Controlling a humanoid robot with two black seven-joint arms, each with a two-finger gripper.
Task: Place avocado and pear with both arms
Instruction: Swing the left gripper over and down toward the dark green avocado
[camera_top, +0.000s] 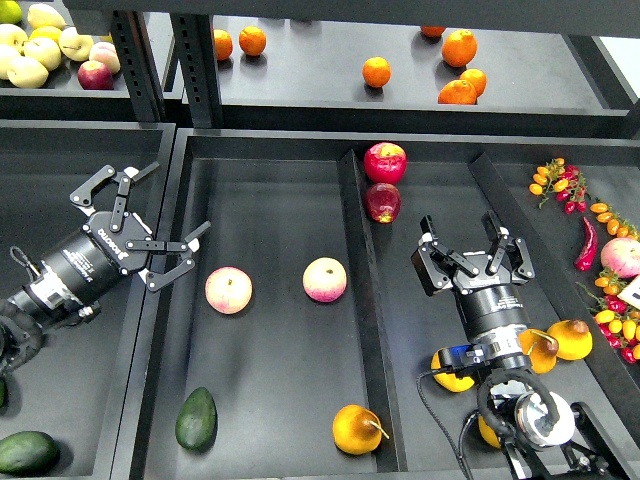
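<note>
The dark green avocado (196, 418) lies at the front left of the middle tray compartment. The golden-yellow pear (357, 428) with a thin brown stem lies at the front right of the same compartment. My left gripper (180, 198) is open and empty. It hovers over the tray's left wall, behind and left of the avocado. My right gripper (458, 222) is open and empty. It stands over the right compartment, behind and right of the pear.
Two pink apples (228, 290) (325, 279) lie mid-compartment. Two red apples (385, 162) lie at the back by the divider (355, 260). Yellow fruits (570, 338) lie beside my right arm. Another green avocado (27, 452) lies in the left tray. Oranges (376, 71) sit on the shelf and a pepper lies at the right.
</note>
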